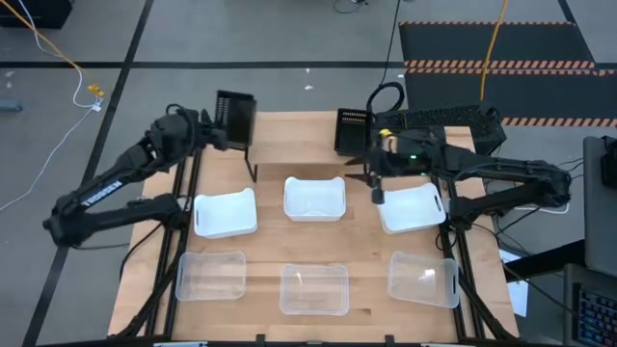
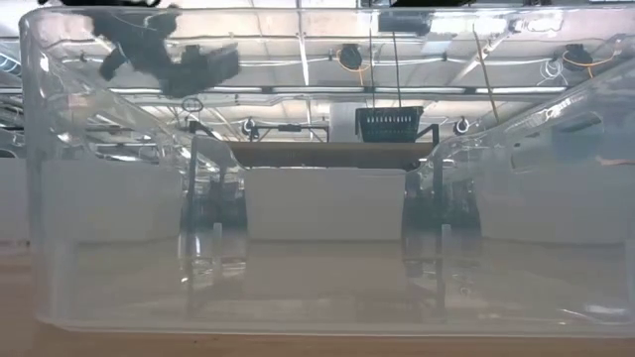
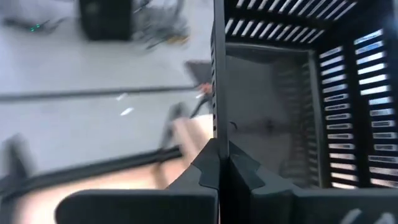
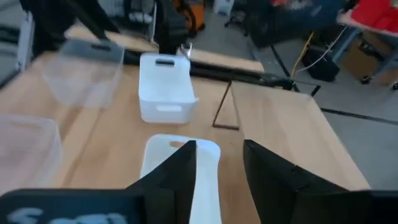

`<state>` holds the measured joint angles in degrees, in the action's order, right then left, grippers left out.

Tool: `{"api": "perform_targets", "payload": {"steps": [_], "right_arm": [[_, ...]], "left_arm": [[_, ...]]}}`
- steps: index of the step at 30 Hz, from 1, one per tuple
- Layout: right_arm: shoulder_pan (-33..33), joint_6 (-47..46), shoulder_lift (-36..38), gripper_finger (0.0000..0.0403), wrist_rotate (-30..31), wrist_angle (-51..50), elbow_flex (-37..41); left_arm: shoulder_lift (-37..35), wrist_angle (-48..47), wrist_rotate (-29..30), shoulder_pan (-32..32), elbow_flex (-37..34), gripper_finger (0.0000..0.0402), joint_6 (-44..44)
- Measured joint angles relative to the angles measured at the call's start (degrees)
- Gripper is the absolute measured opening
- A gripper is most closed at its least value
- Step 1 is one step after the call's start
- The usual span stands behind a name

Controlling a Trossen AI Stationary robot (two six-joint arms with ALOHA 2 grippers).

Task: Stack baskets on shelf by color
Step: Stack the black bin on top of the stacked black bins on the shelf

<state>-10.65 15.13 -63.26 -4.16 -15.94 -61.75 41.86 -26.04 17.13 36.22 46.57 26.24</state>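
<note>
- We take the shelf [image 1: 313, 154] as the landmark; it stands at the far middle of the worktop [image 1: 265, 260], a light-wood plank on thin black legs.
- Nearest the front edge, well apart from the shelf, we see three clear baskets in a row: the left clear basket [image 1: 211, 275], the middle clear basket [image 1: 314, 289] and the right clear basket [image 1: 423, 279].
- In the low view the wall of a clear basket [image 2: 119, 248] fills the foreground, and we see the shelf through it.
- Between the clear row and the shelf lie three white baskets: the left white basket [image 1: 226, 213], the middle white basket [image 1: 314, 198] just at the shelf's front edge, and the right white basket [image 1: 412, 208].
- The right end effector [image 1: 374, 180] hangs near the shelf's right end, between the middle and right white baskets; its fingers [image 4: 270, 171] stand apart, released, gripping nothing.
- A black slatted basket [image 1: 353, 132] rests on the shelf's right part.
- The left end effector [image 3: 219, 165] is at the shelf's far-left corner, clenched on the wall of a second black slatted basket [image 1: 234, 118], which we see held tipped on its side beyond the worktop's far-left edge.
</note>
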Motion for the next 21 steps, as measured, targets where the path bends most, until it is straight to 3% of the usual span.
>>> {"api": "perform_targets", "payload": {"steps": [5, 9, 16, 21], "right_arm": [[1.47, 4.54, -7.28, 0.0176, 6.19, 0.96, -6.06], [3.84, 10.36, -11.41, 0.0202, 11.68, 1.07, -12.03], [8.76, 28.44, -15.02, 0.0207, 20.13, 6.45, -14.80], [10.49, 37.30, -19.25, 0.0205, 29.71, 7.35, -14.69]], "left_arm": [[7.44, 10.04, 10.26, -12.89, 2.09, 0.0004, -0.47], [16.04, 21.09, 15.04, -18.51, 3.52, 0.0005, -2.67], [29.47, 41.86, 15.02, -19.86, 6.49, 0.0005, -3.82], [37.02, 47.25, 14.39, -19.92, 9.23, 0.0005, -2.99]]}}
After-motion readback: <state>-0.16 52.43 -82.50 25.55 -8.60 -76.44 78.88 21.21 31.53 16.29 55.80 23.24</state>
